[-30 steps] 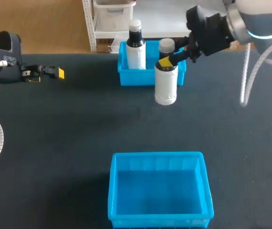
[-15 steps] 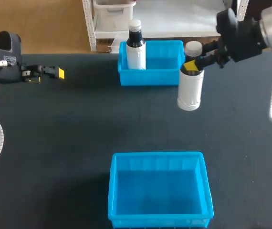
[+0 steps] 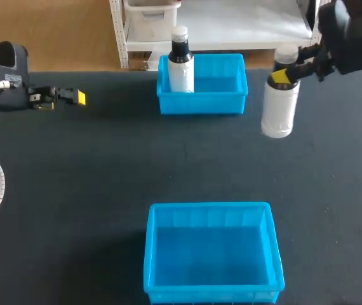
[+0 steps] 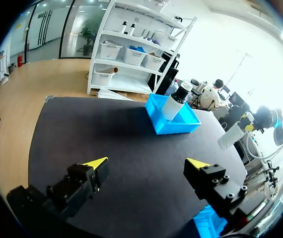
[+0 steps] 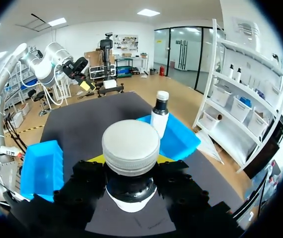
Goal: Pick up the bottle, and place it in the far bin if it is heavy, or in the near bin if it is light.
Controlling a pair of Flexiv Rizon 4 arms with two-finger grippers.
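Table (image 3: 92,178): dark mat.
Far bin (image 3: 213,101): 1 standing bottle (image 3: 181,67) inside, left end.
White bottle (image 3: 278,111): in the air, right of far bin.
Right gripper (image 3: 284,76): clamped on its neck.
Left gripper (image 3: 76,97): fingers apart, holding nothing.

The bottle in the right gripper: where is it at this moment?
In the head view, the bottle is held at its neck by the right gripper, at the view's right side, just right of the far bin and outside it.

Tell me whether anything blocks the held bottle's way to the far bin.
Nothing visible does. The bottle in the right gripper hangs just right of the far bin, with bare table between. A second bottle stands in the bin's left end; the rest is free.
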